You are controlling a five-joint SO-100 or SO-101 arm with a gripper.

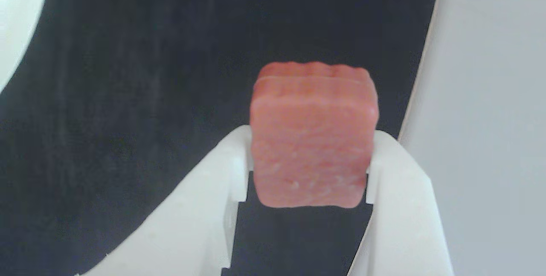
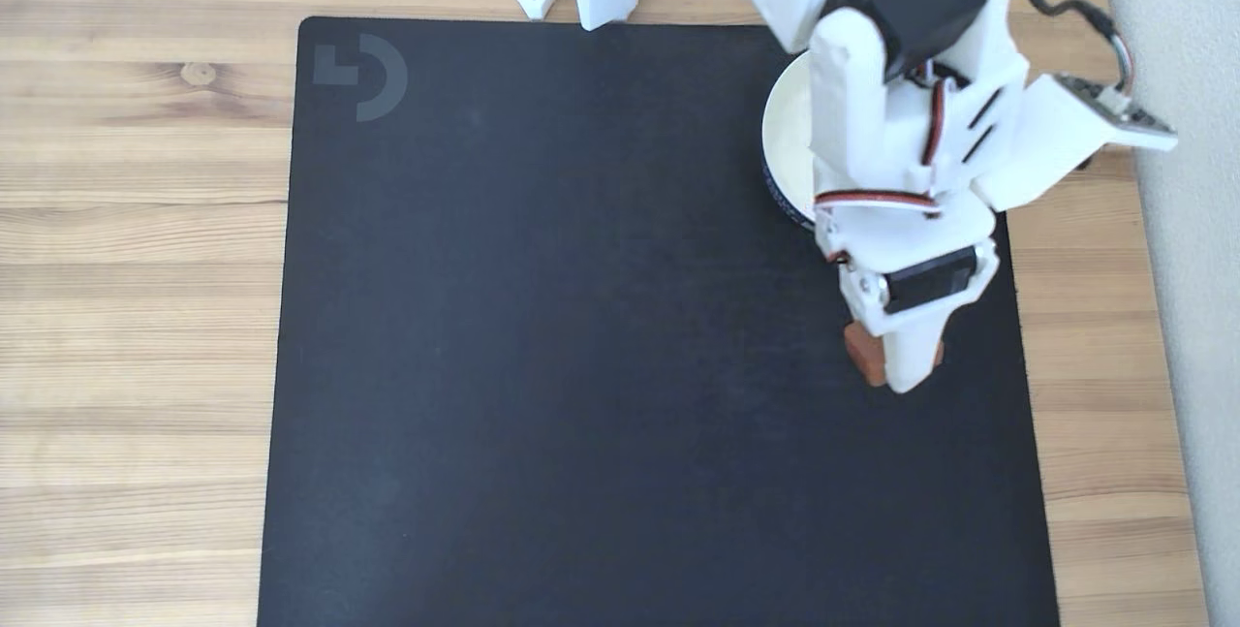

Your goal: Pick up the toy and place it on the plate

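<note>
Toy (image 1: 313, 139): reddish-brown block, clamped between the white gripper (image 1: 307, 169) fingers, over the black mat (image 2: 581, 317); plate (image 2: 787, 138) nearby.

Desk setup, wooden tabletop (image 2: 136, 249), black desk mat (image 2: 581, 336)

- White printed plastic arm (image 2: 877, 75) with blocky, rounded shells.
- Black servo blocks set into the joints.
- Red, white and black cables (image 2: 1066, 2) loop along it.
- White gripper (image 1: 307, 173) with broad, smooth fingers (image 1: 204, 207).
</note>
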